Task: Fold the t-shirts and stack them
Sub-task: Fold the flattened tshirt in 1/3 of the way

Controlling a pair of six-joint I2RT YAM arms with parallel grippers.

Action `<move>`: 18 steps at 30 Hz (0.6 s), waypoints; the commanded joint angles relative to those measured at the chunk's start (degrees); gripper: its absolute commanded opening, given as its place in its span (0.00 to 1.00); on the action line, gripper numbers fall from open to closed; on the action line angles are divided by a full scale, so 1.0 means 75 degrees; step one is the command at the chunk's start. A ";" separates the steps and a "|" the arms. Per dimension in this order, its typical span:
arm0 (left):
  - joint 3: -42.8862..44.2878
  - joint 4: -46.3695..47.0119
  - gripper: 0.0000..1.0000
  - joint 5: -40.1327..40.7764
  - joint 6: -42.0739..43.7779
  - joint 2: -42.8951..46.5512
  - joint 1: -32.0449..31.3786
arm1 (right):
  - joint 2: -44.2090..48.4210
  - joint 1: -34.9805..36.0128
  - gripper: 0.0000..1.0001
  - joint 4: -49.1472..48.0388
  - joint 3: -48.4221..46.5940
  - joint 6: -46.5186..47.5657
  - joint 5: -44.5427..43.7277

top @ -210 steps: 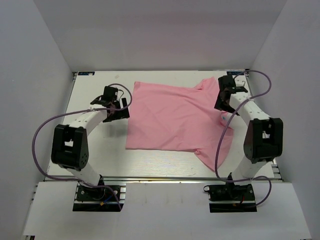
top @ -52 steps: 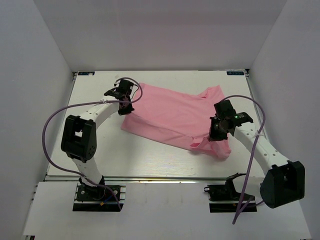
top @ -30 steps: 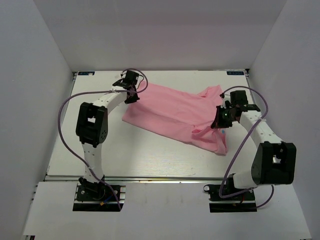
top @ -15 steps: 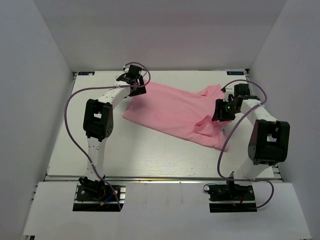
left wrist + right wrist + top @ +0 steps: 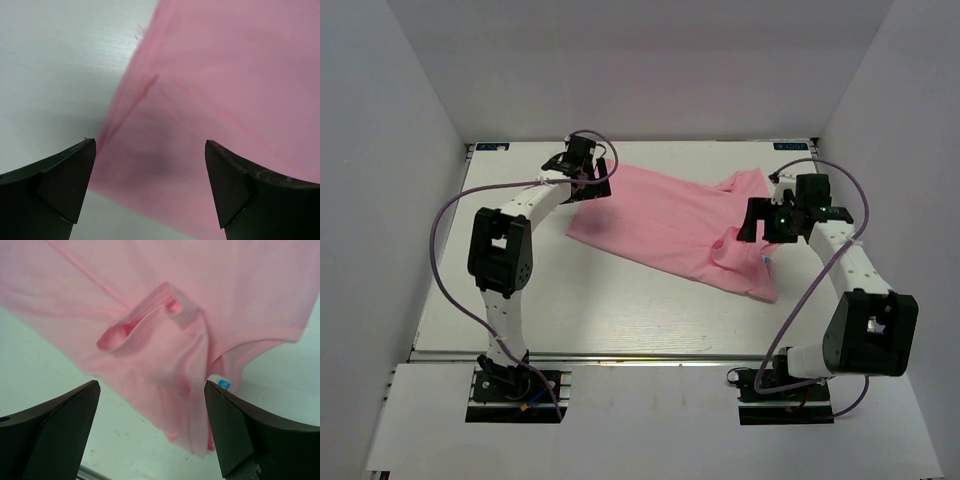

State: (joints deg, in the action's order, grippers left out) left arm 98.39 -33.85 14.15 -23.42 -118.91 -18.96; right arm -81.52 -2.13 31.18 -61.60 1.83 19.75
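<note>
Shirt placement at release, shown in three views. The pink t-shirt (image 5: 670, 225) lies on the white table (image 5: 520, 300), in its far half. It runs aslant from the far left, by the left end effector (image 5: 588, 178), down to the near right, below the right end effector (image 5: 760, 222). The cloth is loosely doubled over and is not laid flat.

Overhead view: both arms reach to the far side of the table, one at each end of the shirt. A purple cable (image 5: 445, 260) loops beside each arm. Small blue stickers sit at the two far corners of the table (image 5: 490, 147); their print is too small to read. The shirt carries no print.

Left wrist view: the two dark fingers (image 5: 55, 185) are spread wide and grip nothing. Below and between them lie the shirt's left edge and a creased corner. Bare table shows to the left.

Right wrist view: the fingers (image 5: 55, 430) are likewise spread wide and empty. Below them are a sleeve, bunched into a raised loop, and a hemmed edge over it. A small white tag with a blue mark (image 5: 222, 383) peeps from under the cloth at the right; any writing on it cannot be read. The overhead view shows that tag only as a blue speck, and the collar's ribbing does not show there at all.
</note>
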 commanded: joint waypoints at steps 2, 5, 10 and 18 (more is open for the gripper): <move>-0.1628 0.1157 1.00 -0.1463 0.0029 0.1182 -0.0132 | 0.0426 0.0670 0.90 0.0004 0.0819 -0.0185 -0.0296; -0.2301 0.1372 1.00 -0.1886 -0.0053 0.1335 -0.0202 | 0.0497 0.1034 0.90 -0.0195 0.0960 -0.0370 -0.0989; -0.2525 0.1291 1.00 -0.1887 -0.0275 0.1242 -0.0202 | 0.0229 0.1572 0.87 -0.0722 0.0890 -0.0279 -0.1707; -0.2841 0.1115 1.00 -0.1313 -0.0276 0.1079 -0.0202 | -0.0942 0.2452 0.80 -0.1285 0.0398 -0.0454 -0.2456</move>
State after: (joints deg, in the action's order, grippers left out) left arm 77.62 -25.45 2.46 -25.04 -111.44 -20.49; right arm -86.70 15.16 25.28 -55.94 -0.30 5.89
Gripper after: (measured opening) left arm 0.995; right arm 0.817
